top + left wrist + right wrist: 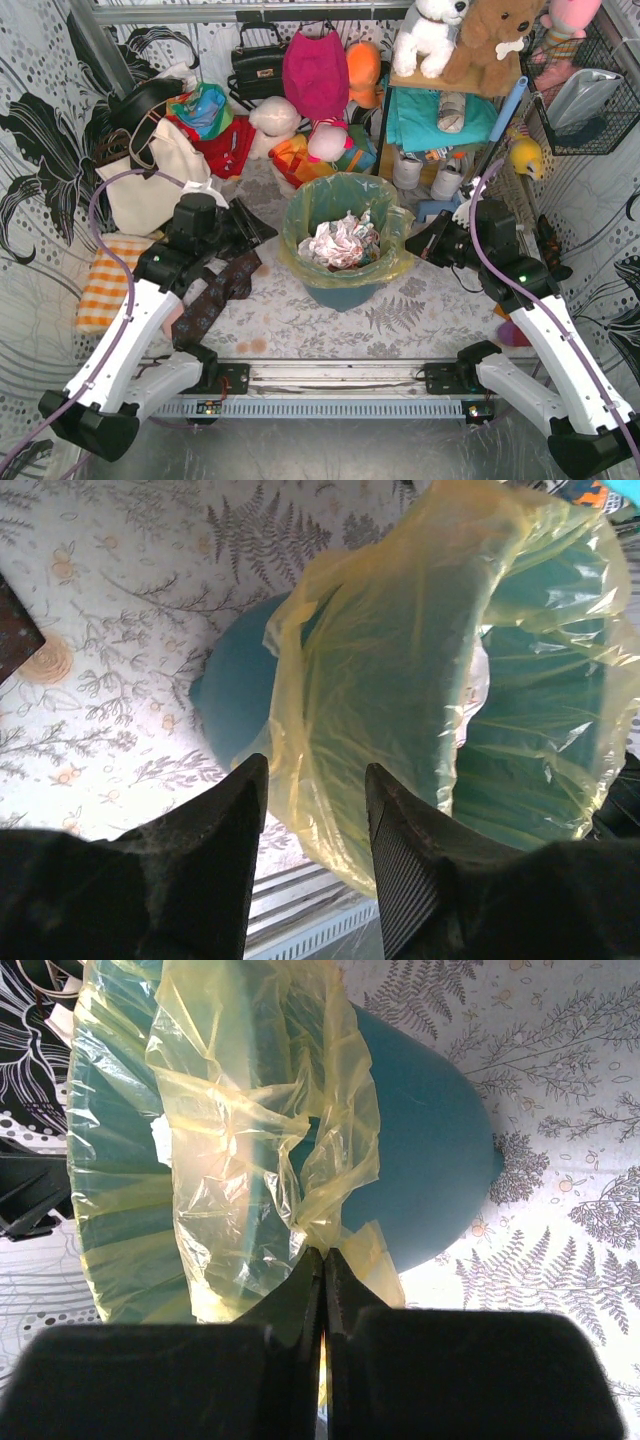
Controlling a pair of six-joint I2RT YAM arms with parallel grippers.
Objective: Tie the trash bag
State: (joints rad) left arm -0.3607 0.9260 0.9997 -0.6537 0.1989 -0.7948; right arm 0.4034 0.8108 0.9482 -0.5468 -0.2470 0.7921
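The right gripper (pixel 323 1263) is pinched shut on a fold of the trash bag (pixel 240 1120) beside the teal bin (pixel 430 1150); the left gripper (pixel 315 820) has its 2 jaws parted, with loose bag film between them.

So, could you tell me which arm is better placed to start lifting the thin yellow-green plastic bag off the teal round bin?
Probably the right: the right gripper is shut on a fold of the yellow-green plastic trash bag draped over the teal round bin; the left gripper is open.
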